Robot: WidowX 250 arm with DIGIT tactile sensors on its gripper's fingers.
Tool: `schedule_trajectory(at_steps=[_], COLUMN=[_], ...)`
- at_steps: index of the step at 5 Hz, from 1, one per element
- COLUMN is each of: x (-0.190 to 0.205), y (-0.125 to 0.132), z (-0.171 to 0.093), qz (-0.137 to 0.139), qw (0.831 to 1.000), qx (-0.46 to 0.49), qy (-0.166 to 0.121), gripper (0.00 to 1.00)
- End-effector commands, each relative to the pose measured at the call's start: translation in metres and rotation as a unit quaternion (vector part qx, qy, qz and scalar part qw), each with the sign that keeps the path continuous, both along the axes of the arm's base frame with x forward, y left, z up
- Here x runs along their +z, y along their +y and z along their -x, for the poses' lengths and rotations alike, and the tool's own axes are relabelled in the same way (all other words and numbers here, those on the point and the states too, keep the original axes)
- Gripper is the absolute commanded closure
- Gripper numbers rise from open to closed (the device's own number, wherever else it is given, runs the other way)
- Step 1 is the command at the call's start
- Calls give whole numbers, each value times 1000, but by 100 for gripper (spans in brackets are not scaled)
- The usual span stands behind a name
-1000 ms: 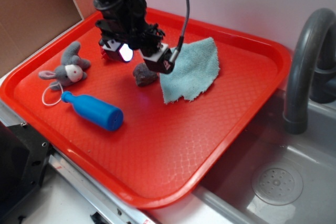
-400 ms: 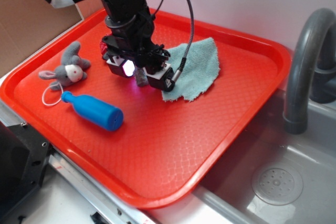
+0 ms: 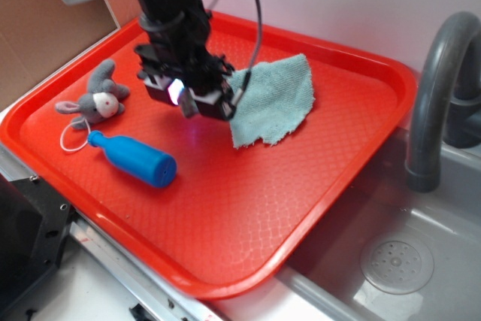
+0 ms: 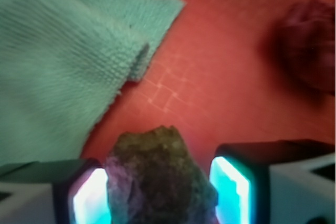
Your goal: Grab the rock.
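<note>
— What has moved?
— The gripper (image 3: 189, 101) has lifted off the red tray (image 3: 248, 208) since a moment ago; the rock (image 4: 157, 179) rose with it.
— Its grip?
— Narrowed, pads (image 4: 231, 187) flanking the rock; teal cloth (image 3: 274, 99) just beside; blue bottle (image 3: 135, 158) apart.

pincer (image 3: 189, 103) dropped from above the rock (image 4: 157, 177) to straddle it, then rose and shifted slightly left. Rock left its spot on the tray (image 3: 248, 208) beside the cloth (image 3: 274, 99); now sits between the pads, off the surface.
</note>
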State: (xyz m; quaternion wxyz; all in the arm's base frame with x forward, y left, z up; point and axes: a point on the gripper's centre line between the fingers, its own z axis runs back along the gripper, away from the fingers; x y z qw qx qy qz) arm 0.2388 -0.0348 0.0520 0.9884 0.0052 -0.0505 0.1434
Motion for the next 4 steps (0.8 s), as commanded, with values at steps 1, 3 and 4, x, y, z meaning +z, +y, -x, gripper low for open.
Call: schedule_trajectory(at_steps=[1,3,4], x=[89,134,128], y=[-10,-11,-5], z=[12,39,38], qz=[65,82,65], qw=[997,994,995], qx=[-42,-67,-70], qy=[-21,-25,-13], gripper=[100,100,100])
